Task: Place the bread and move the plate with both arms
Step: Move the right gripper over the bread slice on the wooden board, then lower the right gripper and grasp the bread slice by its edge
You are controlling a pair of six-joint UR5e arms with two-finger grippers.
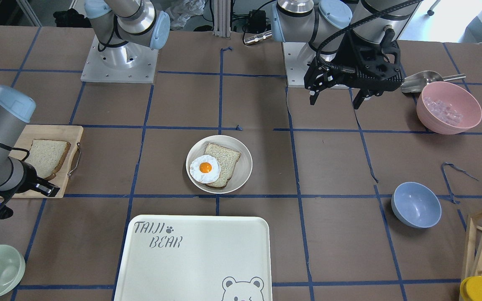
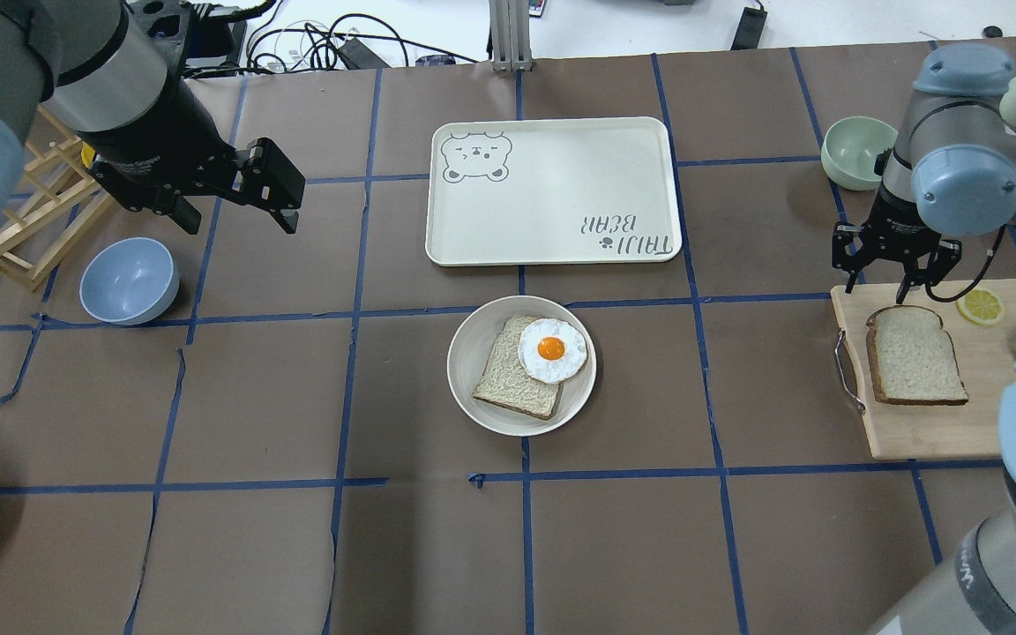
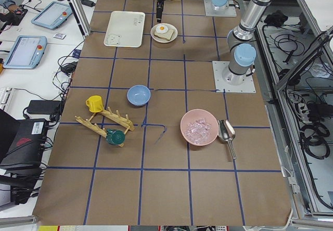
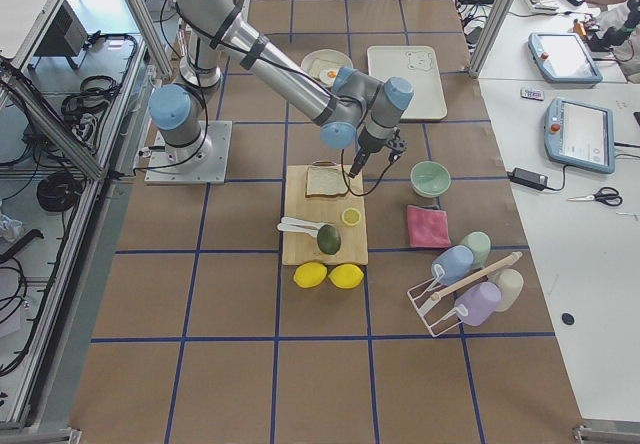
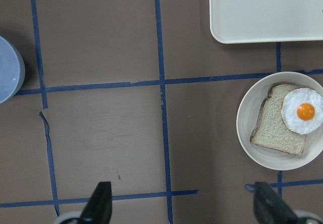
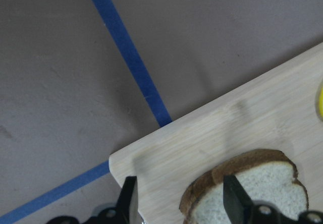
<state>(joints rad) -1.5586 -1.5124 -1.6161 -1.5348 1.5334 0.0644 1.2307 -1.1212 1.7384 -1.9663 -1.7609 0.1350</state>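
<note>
The bare bread slice (image 2: 914,354) lies flat on a wooden cutting board (image 2: 922,432) at the table's right; it also shows in the front view (image 1: 47,157). My right gripper (image 2: 883,278) hovers open over the board's far edge, just beyond the slice. In the right wrist view the gripper (image 6: 181,204) is open and the bread's crust (image 6: 242,166) lies by one finger. The cream plate (image 2: 466,375) at the table's centre holds another slice with a fried egg (image 2: 552,349). My left gripper (image 2: 235,220) is open and empty, high over the left side, away from the plate (image 5: 249,108).
A white bear-print tray (image 2: 552,203) lies just beyond the plate. A blue bowl (image 2: 129,280) and a wooden rack (image 2: 27,229) are at the far left. A green bowl (image 2: 856,150) stands beyond the right gripper. A lemon slice (image 2: 980,306) lies on the board. A pink bowl (image 1: 449,106) holds ice.
</note>
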